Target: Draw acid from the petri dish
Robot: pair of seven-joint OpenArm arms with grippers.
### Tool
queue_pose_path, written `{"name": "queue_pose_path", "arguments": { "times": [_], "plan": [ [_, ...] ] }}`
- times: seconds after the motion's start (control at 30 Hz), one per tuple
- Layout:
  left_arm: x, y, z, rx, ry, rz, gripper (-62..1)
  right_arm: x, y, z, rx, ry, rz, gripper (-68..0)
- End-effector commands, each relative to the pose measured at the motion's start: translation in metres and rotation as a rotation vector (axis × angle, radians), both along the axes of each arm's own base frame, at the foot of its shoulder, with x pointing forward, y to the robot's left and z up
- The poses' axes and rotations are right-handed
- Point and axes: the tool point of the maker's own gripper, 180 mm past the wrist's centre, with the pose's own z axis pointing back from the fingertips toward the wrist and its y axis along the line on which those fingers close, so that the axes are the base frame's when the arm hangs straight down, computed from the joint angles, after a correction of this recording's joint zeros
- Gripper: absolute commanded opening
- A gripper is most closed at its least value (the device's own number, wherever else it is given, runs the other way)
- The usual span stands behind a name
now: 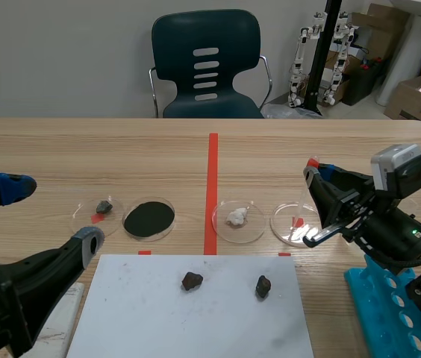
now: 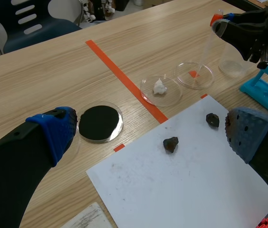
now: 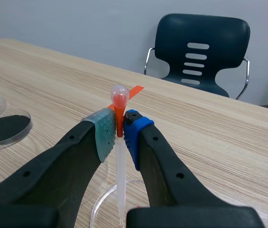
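My right gripper [image 1: 319, 177] is shut on a clear plastic pipette [image 1: 302, 205] just below its orange-red bulb. The pipette slants down with its tip inside an empty-looking clear petri dish [image 1: 296, 222]. In the right wrist view the pipette [image 3: 119, 156] stands pinched between the two pads, above the dish rim [image 3: 100, 204]. The left wrist view shows the same pipette [image 2: 205, 52] and dish [image 2: 195, 75] far ahead. My left gripper [image 1: 50, 215] hangs open at the table's left with nothing in it, above the white paper's edge [image 2: 149, 128].
A row of dishes lies left of the clear one: white lump [image 1: 239, 218], black powder [image 1: 149, 218], small dark rock [image 1: 102, 209]. Two dark rocks [image 1: 191, 281] [image 1: 263, 286] lie on white paper [image 1: 151, 321]. A blue tube rack [image 1: 390, 309] stands under the right arm.
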Motion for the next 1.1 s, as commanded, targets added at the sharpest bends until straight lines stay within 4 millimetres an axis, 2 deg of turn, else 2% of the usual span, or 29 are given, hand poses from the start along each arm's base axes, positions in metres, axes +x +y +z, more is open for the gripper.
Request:
{"name": "queue_pose_path", "arguments": {
  "times": [0.0,0.83,1.07],
  "plan": [
    [0.002,-0.001,0.010,-0.017,-0.029,0.001,1.4,0.004,-0.001,0.010,0.010,-0.034,0.002,-60.5],
    [0.002,-0.001,0.010,-0.017,-0.029,0.001,1.4,0.004,-0.002,0.011,0.008,-0.034,0.002,-60.5],
    [0.002,-0.001,0.010,-0.017,-0.029,0.001,1.4,0.008,-0.004,0.022,0.008,-0.066,-0.005,-60.5]
  ]
}}
